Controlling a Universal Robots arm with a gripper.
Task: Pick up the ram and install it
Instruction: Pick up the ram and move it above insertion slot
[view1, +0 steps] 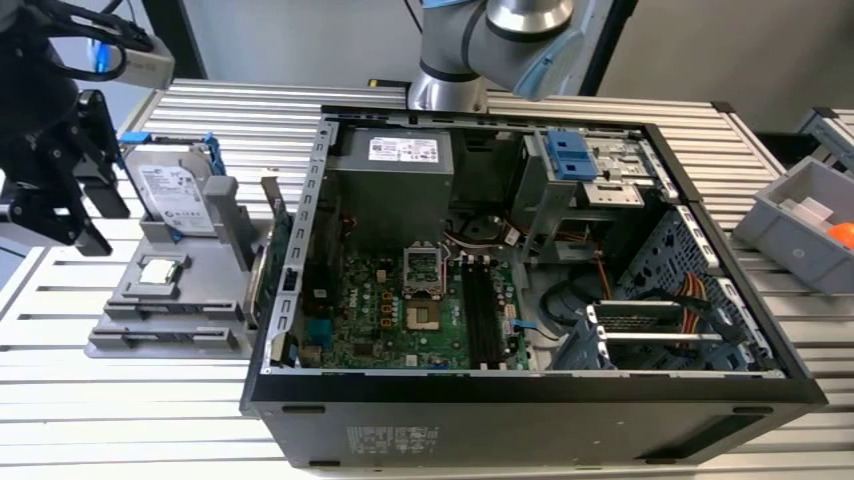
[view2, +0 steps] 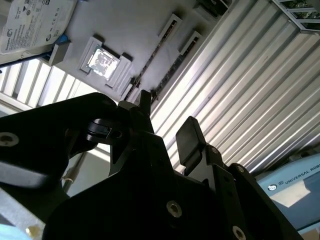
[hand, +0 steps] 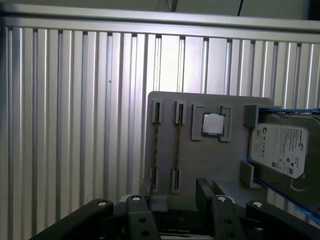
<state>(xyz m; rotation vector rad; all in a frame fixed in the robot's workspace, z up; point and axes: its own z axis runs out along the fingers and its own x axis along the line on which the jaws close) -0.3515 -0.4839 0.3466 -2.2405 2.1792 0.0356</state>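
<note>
The ram (view1: 264, 252) stands on edge in the long slots at the front of the grey holder (view1: 134, 335). In the first wrist view it is a thin strip (hand: 178, 145) seen edge-on in the holder's slots. My black gripper (view1: 94, 215) hangs above the holder at the exterior view's left, apart from the ram. Its fingers (hand: 205, 189) are spread in both wrist views, and the gripper (view2: 165, 117) is open with nothing between them. The motherboard's black slots (view1: 487, 315) lie inside the open case.
A silver hard drive (view1: 174, 195) in a blue frame and a small square CPU chip (view1: 160, 270) sit on the same holder. The open computer case (view1: 534, 390) fills the middle of the ribbed metal table. A grey bin (view1: 807, 225) stands at the exterior view's right.
</note>
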